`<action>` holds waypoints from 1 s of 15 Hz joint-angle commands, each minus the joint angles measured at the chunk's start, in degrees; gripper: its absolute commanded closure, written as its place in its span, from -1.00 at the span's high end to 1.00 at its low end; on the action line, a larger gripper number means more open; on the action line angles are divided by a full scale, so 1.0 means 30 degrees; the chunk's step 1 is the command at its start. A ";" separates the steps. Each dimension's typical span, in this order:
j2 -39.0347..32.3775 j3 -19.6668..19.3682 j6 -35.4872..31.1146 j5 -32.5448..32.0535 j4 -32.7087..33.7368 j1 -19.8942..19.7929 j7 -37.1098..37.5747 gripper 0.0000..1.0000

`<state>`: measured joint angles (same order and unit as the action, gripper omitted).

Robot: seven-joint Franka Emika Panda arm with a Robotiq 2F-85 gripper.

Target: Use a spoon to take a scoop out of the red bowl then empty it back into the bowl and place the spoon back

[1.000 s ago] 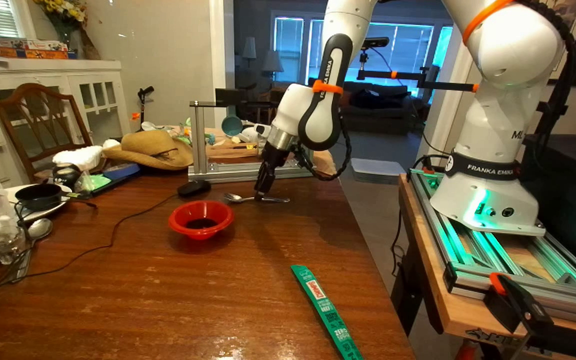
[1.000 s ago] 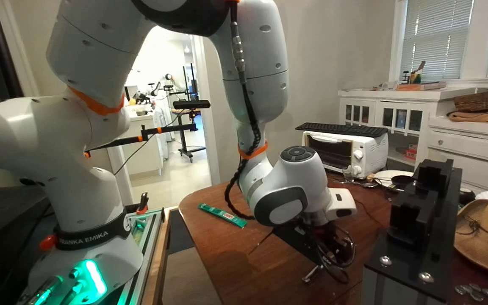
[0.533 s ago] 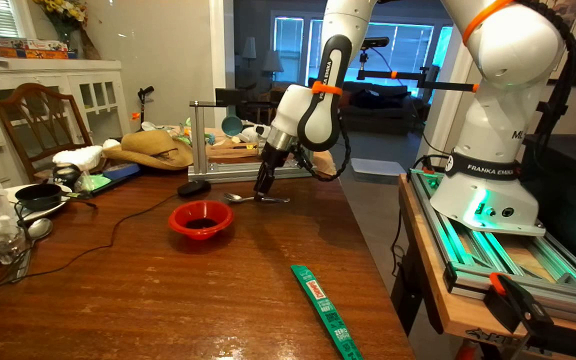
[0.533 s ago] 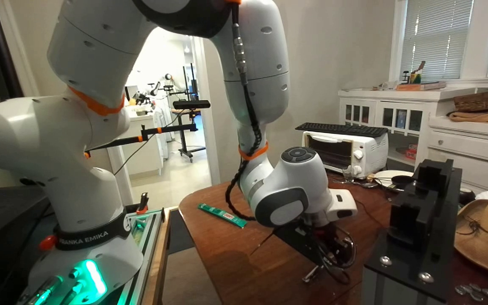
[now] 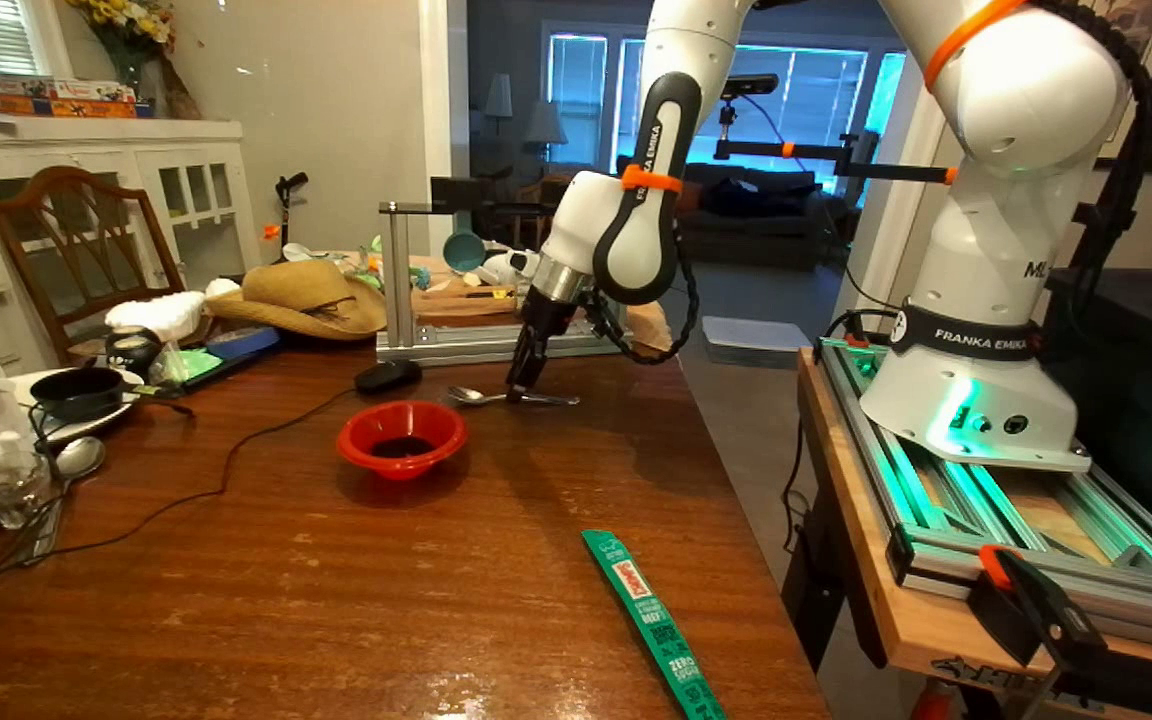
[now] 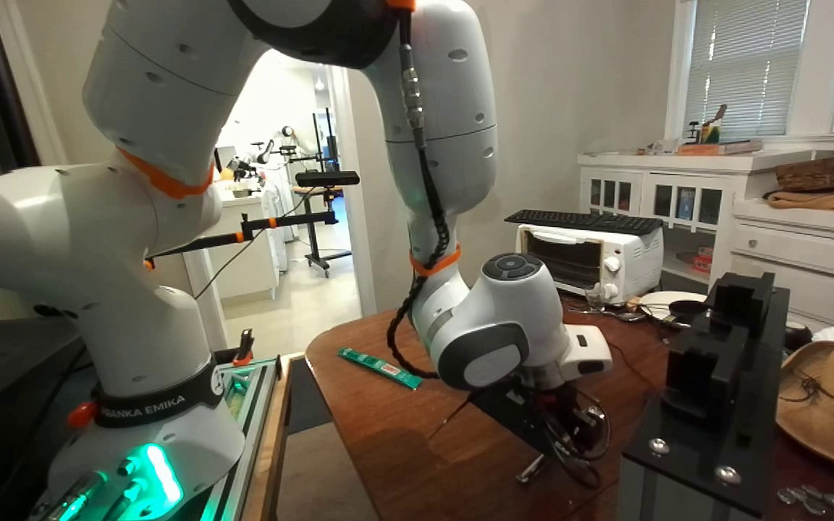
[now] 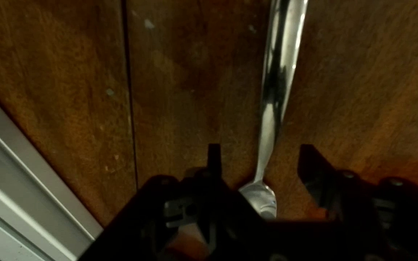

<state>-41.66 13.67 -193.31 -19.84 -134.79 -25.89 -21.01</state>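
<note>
Silvery, the spoon (image 7: 272, 108) is lying between the parted jaws of the end effector (image 7: 260, 156) (neither is visibly touching), its long axis running across their closing line.

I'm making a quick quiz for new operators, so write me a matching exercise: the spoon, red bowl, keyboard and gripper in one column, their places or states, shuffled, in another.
1. spoon
2. red bowl
3. keyboard
4. gripper

A. on top of the white toaster oven
B. open
C. dark at the bottom inside
D. on the table, between the gripper's fingers

Pairs: 1-D; 2-C; 3-A; 4-B
</note>
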 commanded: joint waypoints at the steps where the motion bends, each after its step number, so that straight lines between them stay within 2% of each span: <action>1: -0.0239 -0.0326 0.0258 -0.0570 0.0347 0.0337 0.0498 -0.02; 3: -0.0251 -0.0340 0.0296 -0.0570 0.0379 0.0398 0.0496 -0.08; 4: -0.0256 -0.0360 0.0320 -0.0562 0.0396 0.0443 0.0499 -0.23; 5: -0.0277 -0.0377 0.0342 -0.0566 0.0419 0.0476 0.0493 -0.25; 6: -0.0296 -0.0390 0.0351 -0.0569 0.0438 0.0497 0.0489 -0.36; 7: -0.0314 -0.0451 0.0371 -0.0555 0.0461 0.0564 0.0481 -0.52; 8: -0.0324 -0.0453 0.0401 -0.0567 0.0472 0.0562 0.0474 -0.45; 12: -0.0380 -0.0493 0.0430 -0.0561 0.0515 0.0571 0.0473 -0.57; 13: -0.0376 -0.0495 0.0427 -0.0569 0.0513 0.0566 0.0465 -0.91; 14: -0.0376 -0.0491 0.0421 -0.0575 0.0517 0.0559 0.0461 -0.89; 15: -0.0371 -0.0486 0.0422 -0.0588 0.0516 0.0555 0.0451 -1.00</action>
<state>-41.86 12.90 -193.21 -19.84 -134.46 -24.67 -21.01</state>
